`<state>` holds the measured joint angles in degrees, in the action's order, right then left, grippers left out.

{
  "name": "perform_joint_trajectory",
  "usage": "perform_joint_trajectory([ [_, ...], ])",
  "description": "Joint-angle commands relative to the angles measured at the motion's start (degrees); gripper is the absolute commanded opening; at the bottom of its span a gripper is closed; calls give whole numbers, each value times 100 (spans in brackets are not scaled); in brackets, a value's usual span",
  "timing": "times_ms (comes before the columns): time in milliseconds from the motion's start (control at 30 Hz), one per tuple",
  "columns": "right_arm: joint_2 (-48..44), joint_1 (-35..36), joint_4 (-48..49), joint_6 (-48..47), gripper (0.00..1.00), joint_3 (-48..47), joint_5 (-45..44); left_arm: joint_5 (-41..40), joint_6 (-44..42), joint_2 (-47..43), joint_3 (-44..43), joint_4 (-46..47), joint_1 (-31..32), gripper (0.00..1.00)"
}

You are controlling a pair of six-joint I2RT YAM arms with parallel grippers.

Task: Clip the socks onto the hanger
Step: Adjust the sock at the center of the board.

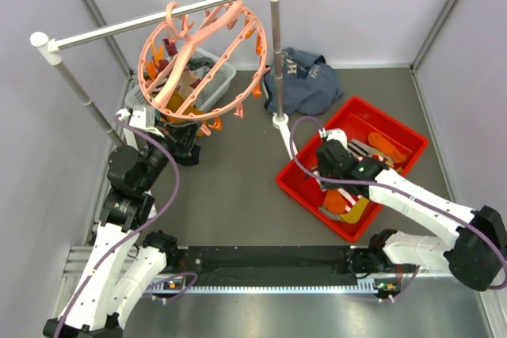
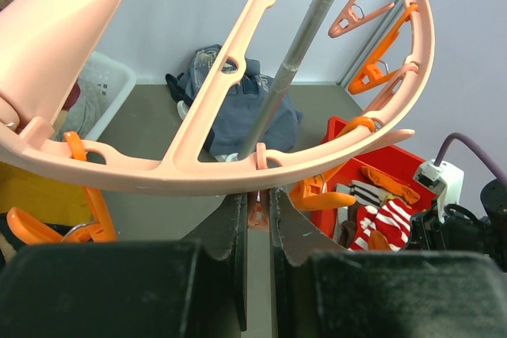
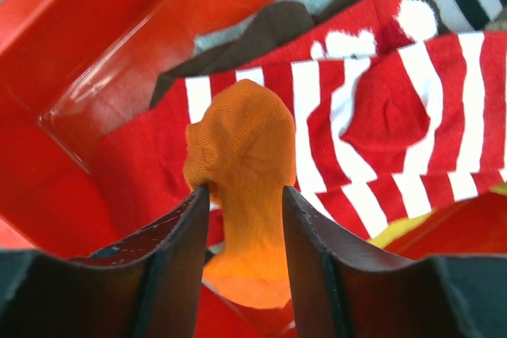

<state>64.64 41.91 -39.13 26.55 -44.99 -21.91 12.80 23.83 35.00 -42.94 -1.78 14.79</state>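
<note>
The salmon-pink ring hanger (image 1: 184, 59) hangs from the rail at the back left, with orange clip pegs round its rim. In the left wrist view its rim (image 2: 158, 176) runs just above my left gripper (image 2: 257, 205), which is shut on a small clip peg (image 2: 258, 215) under the rim. My left gripper also shows in the top view (image 1: 184, 137). My right gripper (image 3: 242, 195) is down in the red bin (image 1: 366, 112), open around a plain orange sock (image 3: 242, 140). Under it lie red-and-white striped socks (image 3: 380, 116), with dark ones beside them.
The white-and-grey rail stand (image 1: 158, 20) has a post (image 1: 275, 53) beside the hanger. A navy garment (image 1: 305, 81) lies behind the bin. A white basket (image 1: 218, 77) stands under the hanger. Walls close in both sides.
</note>
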Motion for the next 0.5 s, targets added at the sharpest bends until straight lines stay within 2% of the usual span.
perform_joint_trajectory([
  [0,31,-113,652,-176,43,87,143,47,-63,-2,49,-103,24,6],
  [100,127,-183,740,-229,43,105,214,47,-63,-2,49,-103,24,6],
  [200,207,-227,758,-255,37,140,240,39,-72,-2,49,-103,24,5],
  [433,128,-254,688,-220,1,263,302,65,-63,-11,49,-112,24,6],
  [467,102,-254,670,-220,0,254,293,65,-63,-11,49,-103,24,6],
])
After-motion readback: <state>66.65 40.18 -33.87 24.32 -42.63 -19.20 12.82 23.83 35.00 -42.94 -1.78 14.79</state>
